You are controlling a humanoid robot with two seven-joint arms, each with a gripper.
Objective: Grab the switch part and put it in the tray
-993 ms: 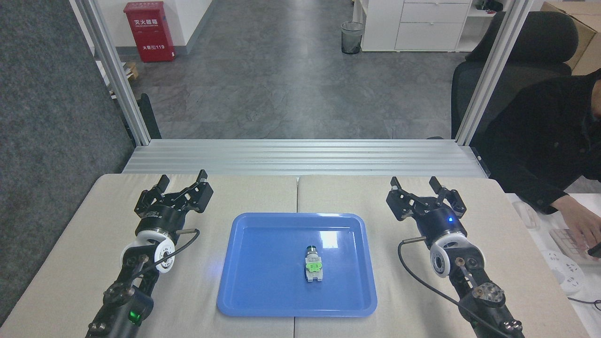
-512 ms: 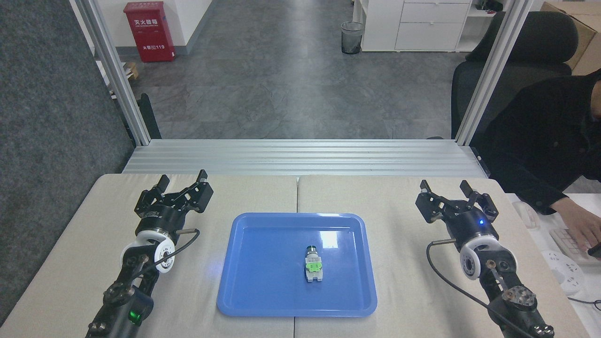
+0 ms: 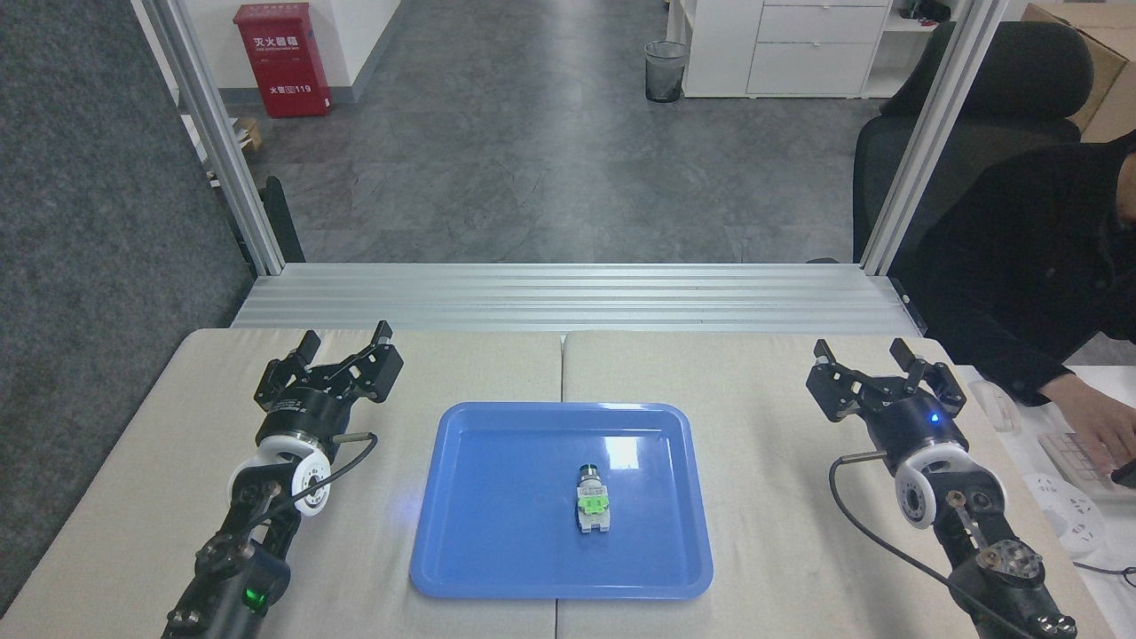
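Since the earlier frames the right claw (image 3: 883, 360) has shifted toward the right edge of the frame, farther from the tray (image 3: 479, 497); left claw (image 3: 346, 342), tray and switch part (image 3: 591, 502) are unchanged.

Switch part: lies flat inside the tray, right of the tray's centre, clear of every rim. Long axis runs roughly top to bottom of the frame; dark cap points toward the top, white-grey body toward the bottom, green block between them.

Tray: blue, glossy, at lower centre of the frame, straddling the seam between the two beige tabletop (image 3: 710, 382) pads. Its lower rim sits near the tabletop's lower edge.

Left claw: lower left of the frame, fingers spread, holding nothing, over bare tabletop well apart from the tray's left rim.

Right claw: lower right of the frame, fingers spread, holding nothing, close to the tabletop's right edge; a wide bare strip lies between it and the tray's right rim.

Open room: a bare band of tabletop above the tray, up to the ribbed metal ledge (image 3: 568, 297).

Writing: red cabinet (image 3: 281, 58) at upper left carries white characters and the digits "119".

Person (image 3: 1029, 257): dark sleeve at right edge, hand on a keyboard (image 3: 1074, 457).
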